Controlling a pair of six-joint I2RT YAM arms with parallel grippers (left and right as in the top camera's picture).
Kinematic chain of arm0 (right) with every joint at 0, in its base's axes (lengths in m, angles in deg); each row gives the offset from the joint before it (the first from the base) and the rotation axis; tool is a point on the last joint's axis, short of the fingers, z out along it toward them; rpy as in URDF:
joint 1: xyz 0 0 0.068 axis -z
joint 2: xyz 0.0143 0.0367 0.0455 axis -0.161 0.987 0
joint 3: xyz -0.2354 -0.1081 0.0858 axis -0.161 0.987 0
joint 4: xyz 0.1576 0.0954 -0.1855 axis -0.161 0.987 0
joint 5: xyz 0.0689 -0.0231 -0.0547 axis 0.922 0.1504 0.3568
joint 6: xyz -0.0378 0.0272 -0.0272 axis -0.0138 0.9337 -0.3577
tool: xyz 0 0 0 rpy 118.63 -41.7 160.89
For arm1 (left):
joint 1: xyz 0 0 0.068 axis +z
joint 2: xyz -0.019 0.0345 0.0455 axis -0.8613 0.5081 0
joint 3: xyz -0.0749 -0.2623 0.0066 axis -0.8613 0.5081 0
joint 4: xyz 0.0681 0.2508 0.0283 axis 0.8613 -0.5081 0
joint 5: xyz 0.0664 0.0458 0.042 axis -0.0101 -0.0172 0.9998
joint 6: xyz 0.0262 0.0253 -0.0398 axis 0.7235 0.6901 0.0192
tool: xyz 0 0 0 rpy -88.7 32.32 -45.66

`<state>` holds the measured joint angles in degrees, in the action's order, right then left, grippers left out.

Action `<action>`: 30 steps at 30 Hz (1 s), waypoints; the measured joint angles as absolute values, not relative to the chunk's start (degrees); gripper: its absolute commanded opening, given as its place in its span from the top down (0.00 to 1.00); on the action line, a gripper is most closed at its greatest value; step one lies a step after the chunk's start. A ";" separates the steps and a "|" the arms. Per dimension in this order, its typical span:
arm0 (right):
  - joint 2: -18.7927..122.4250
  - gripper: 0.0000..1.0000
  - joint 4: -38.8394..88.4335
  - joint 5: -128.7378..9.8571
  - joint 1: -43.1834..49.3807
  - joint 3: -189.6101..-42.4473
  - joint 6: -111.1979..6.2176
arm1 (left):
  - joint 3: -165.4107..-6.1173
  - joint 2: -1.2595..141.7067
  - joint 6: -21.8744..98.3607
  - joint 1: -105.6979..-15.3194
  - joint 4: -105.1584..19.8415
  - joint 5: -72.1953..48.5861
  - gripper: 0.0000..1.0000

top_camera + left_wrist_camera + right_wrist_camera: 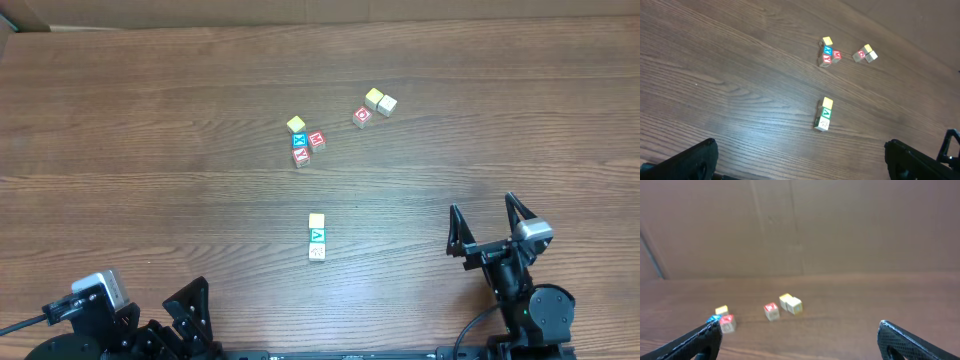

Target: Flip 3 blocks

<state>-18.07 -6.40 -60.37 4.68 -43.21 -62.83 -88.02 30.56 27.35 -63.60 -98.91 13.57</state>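
Note:
Three blocks lie in a short touching row at mid-table: a pale yellow one (pixel 316 220), a green V one (pixel 317 236) and a cream one (pixel 317 252). The left wrist view shows the same row: pale yellow (pixel 827 103), green V (pixel 825 113), cream (pixel 822 123). My left gripper (pixel 185 300) (pixel 799 150) is open and empty near the front left edge, well short of the row. To the right of the row, my right gripper (pixel 482 208) (pixel 799 327) is open and empty. The row is out of the right wrist view.
Further back lies a cluster of a yellow cube (pixel 296 124), a blue-lettered cube (pixel 299 140) and two red-lettered cubes (pixel 316 139). To its right are a red-lettered cube (pixel 362 116) (pixel 771 311) and two pale cubes (pixel 380 101) (pixel 791 303). A cardboard wall (pixel 800 225) stands behind the table.

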 measured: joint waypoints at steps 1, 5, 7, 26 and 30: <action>-18.07 0.00 -5.44 -60.83 4.68 -43.21 -62.54 | -88.02 30.56 27.35 -63.60 -98.91 13.55 0.00; -18.07 0.00 -3.37 -61.83 4.68 -43.21 -62.33 | -88.02 30.56 27.35 -63.60 -98.91 13.55 0.00; -18.07 0.00 -3.32 -62.01 4.71 -43.21 -62.35 | -88.02 30.56 27.35 -63.60 -98.91 13.55 0.00; -18.07 0.00 -3.32 -61.96 4.71 -43.21 -62.13 | -88.02 30.56 27.35 -63.60 -98.93 13.55 0.00; -18.07 0.00 -3.34 -62.01 4.71 -43.21 -62.11 | -88.02 30.56 27.35 -63.60 -98.93 13.57 0.00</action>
